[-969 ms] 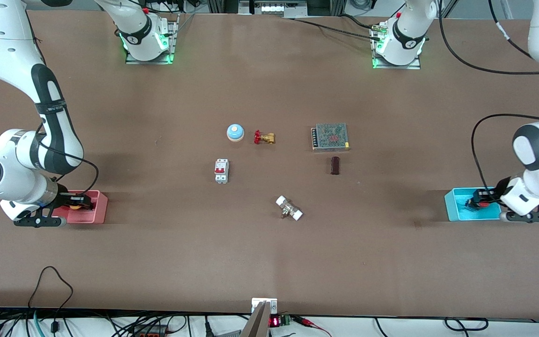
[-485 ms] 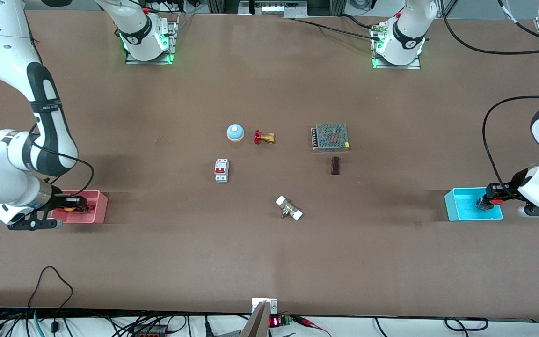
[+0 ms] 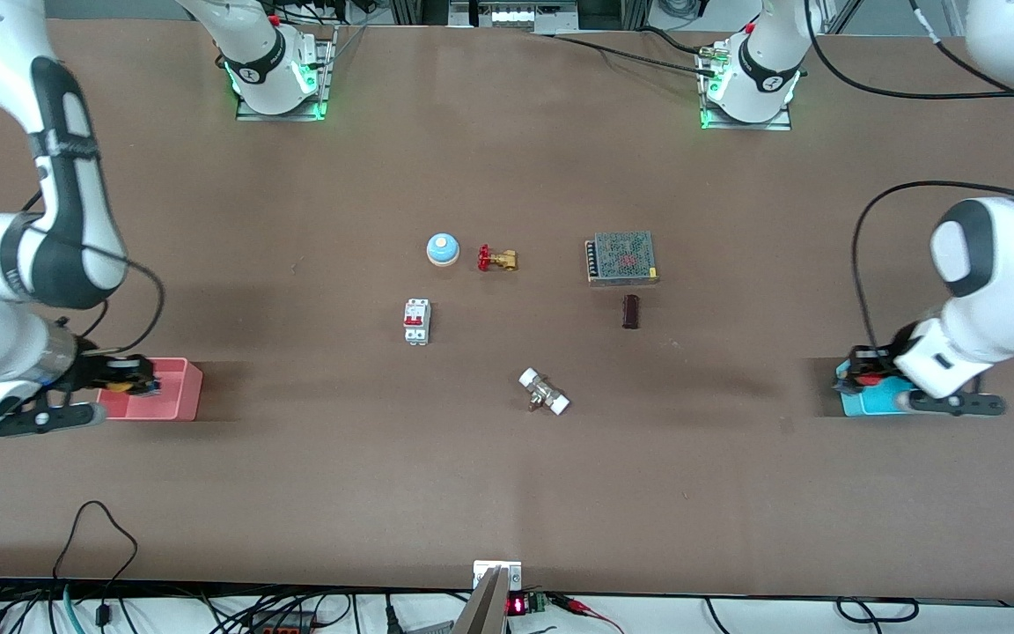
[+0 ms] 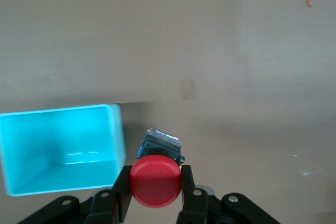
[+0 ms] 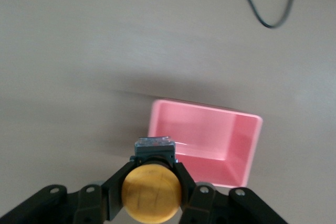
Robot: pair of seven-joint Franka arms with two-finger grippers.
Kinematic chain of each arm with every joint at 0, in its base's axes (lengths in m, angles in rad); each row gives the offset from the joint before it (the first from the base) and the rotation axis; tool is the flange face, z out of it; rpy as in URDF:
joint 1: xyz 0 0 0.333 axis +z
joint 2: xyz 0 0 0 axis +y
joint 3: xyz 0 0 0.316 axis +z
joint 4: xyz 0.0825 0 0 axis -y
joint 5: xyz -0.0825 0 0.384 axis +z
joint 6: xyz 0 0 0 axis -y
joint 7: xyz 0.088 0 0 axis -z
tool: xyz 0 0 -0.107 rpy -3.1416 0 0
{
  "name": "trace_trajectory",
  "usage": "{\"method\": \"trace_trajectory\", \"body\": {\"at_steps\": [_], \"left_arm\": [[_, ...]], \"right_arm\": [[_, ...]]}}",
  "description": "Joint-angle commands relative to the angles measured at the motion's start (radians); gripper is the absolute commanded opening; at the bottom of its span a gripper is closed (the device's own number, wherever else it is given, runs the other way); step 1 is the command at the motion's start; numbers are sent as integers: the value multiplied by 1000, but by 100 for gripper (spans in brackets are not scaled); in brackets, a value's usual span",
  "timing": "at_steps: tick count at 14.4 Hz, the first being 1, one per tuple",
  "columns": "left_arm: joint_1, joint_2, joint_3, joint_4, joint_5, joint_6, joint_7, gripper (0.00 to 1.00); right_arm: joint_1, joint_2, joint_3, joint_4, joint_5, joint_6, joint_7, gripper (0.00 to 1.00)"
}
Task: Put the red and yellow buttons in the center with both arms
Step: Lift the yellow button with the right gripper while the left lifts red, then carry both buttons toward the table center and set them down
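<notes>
My left gripper (image 3: 859, 380) is shut on the red button (image 4: 155, 180), held in the air over the edge of the cyan bin (image 3: 868, 402) at the left arm's end of the table. In the front view the red cap (image 3: 868, 379) shows small at the fingertips. My right gripper (image 3: 130, 377) is shut on the yellow button (image 5: 152, 193), held above the pink bin (image 3: 159, 392) at the right arm's end. The yellow cap (image 3: 125, 385) shows between the black fingers. The brown tabletop centre (image 3: 507, 326) lies between the two bins.
Around the middle lie a blue-and-white bell (image 3: 442, 249), a red-handled brass valve (image 3: 496, 258), a white breaker with red switches (image 3: 416, 320), a grey meshed power supply (image 3: 621, 257), a dark brown block (image 3: 630, 311) and a white-ended fitting (image 3: 544, 392).
Both grippers have risen out of their bins with the buttons in them. The left gripper has moved toward the table's middle, over the cyan bin's inner edge.
</notes>
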State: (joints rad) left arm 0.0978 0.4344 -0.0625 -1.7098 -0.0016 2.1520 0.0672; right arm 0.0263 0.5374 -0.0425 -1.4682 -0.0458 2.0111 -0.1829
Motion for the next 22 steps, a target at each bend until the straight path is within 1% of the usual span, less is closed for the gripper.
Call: {"method": "trace_trajectory", "body": {"at_steps": [1,2,4,6,8,10,12,16,18,20,21,22], "left_arm": [[-59,15,3,-2,14,-6,-96,15],[-85,27,3,-5,14,-1,-134,15],[-131,55,3,-1,14,3,-176,15],[-173,76,3,2,14,15,-236,15],[-216,102,3,1,14,45,-312,15],[-249,119,3,1,14,64,-366,15],[-277,128,1,1,14,71,-408,15],[-312,158,0,1,11,106,-475,19],[-317,170,0,1,12,118,-497,25],[-323,168,0,2,9,118,-500,40],[-323,168,0,2,6,118,-500,51],[-322,165,0,2,3,118,-500,57]], "right_arm": [[90,-4,-4,-12,-2,-6,92,5],[128,-2,-4,-12,-3,-6,127,5],[170,15,-4,-14,1,-5,164,5],[243,42,-4,-14,12,3,235,5],[309,71,-4,-14,12,8,377,5],[352,101,-4,-14,12,32,462,5],[360,122,-4,-14,24,57,514,5],[373,170,-4,-17,56,115,525,6],[373,182,-4,-20,58,120,525,6],[374,187,-4,-27,58,118,525,7],[377,193,-4,-27,58,118,531,8],[386,200,-4,-27,55,118,542,10]]}}
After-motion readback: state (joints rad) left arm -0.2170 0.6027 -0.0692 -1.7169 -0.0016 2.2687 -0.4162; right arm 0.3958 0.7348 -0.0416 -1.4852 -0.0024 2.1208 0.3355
